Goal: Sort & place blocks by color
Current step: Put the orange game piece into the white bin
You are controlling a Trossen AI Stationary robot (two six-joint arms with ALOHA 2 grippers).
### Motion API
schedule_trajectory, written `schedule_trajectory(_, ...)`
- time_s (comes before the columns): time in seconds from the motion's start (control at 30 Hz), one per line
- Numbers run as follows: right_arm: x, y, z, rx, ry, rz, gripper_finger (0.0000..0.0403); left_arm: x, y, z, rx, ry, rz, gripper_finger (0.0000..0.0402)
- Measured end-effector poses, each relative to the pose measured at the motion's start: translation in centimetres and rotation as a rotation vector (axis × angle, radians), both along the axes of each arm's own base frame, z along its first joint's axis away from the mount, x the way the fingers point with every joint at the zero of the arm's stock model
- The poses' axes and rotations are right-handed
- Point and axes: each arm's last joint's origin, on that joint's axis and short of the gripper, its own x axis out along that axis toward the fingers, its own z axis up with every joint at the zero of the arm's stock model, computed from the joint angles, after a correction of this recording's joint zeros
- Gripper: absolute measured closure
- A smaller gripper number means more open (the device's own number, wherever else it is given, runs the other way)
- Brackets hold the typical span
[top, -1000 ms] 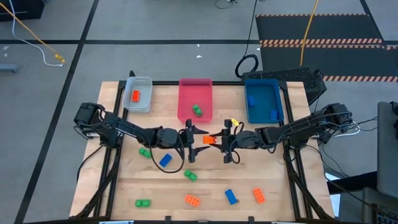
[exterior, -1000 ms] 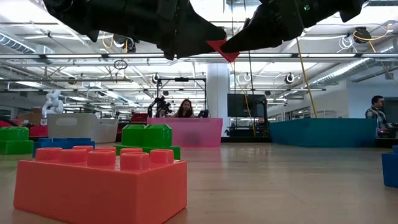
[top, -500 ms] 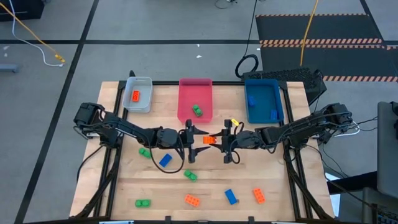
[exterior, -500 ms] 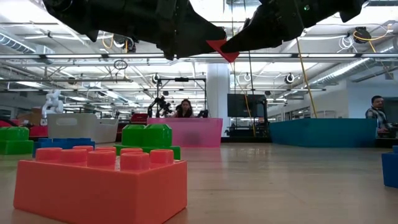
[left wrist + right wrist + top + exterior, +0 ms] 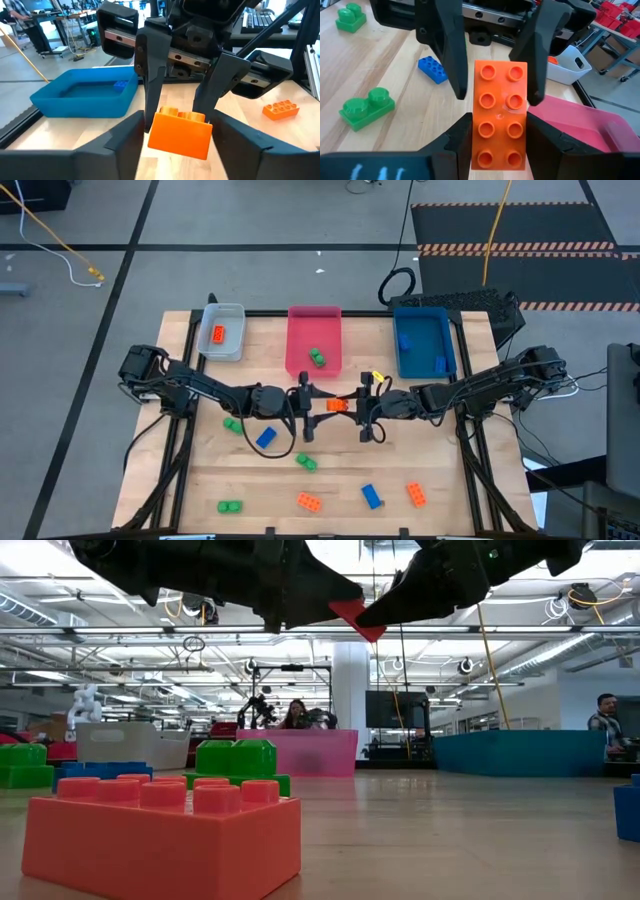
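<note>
Both grippers meet above the middle of the table. My right gripper (image 5: 351, 406) (image 5: 499, 122) is shut on an orange eight-stud block (image 5: 337, 405) (image 5: 500, 100) (image 5: 180, 132). My left gripper (image 5: 321, 405) (image 5: 179, 125) is open, and its fingers (image 5: 447, 50) stand on either side of the block's free end; I cannot tell whether they touch it. In the low view the block (image 5: 355, 620) shows as an orange wedge high between the two dark arms. Other blocks lie loose on the table or inside the trays. My right gripper pinches the orange block by its two long sides (image 5: 480, 150), at the end nearest its wrist. Its fingers (image 5: 150, 75) come level from the table's right and lie along the block. The block is lifted clear, level, studs facing up, its free end toward my left gripper.
At the far edge stand a grey tray (image 5: 232, 310) with an orange block, a pink tray (image 5: 314, 313) with a green one, and a blue tray (image 5: 422, 315) with blue ones. Loose green (image 5: 232, 424), blue (image 5: 266, 437) and orange (image 5: 309, 501) blocks lie nearer.
My left gripper has narrowed its jaws, closer around the held block. The right gripper and the block have stayed where they were.
</note>
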Motion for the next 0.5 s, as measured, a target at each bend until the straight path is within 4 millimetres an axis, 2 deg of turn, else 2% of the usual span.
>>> schedule_trajectory(0.2, 0.0, 0.02, 0.01, 0.002, -0.001, 0.002, 0.0272, -0.02, -0.05, -0.15, 0.015, 0.018, -0.028, 0.023)
schedule_trajectory(0.5, 0.02, 0.0, 0.04, 0.01, -0.005, -0.002, 0.0271, -0.03, 0.0, -0.15, 0.022, 0.018, 0.0, 0.0239)
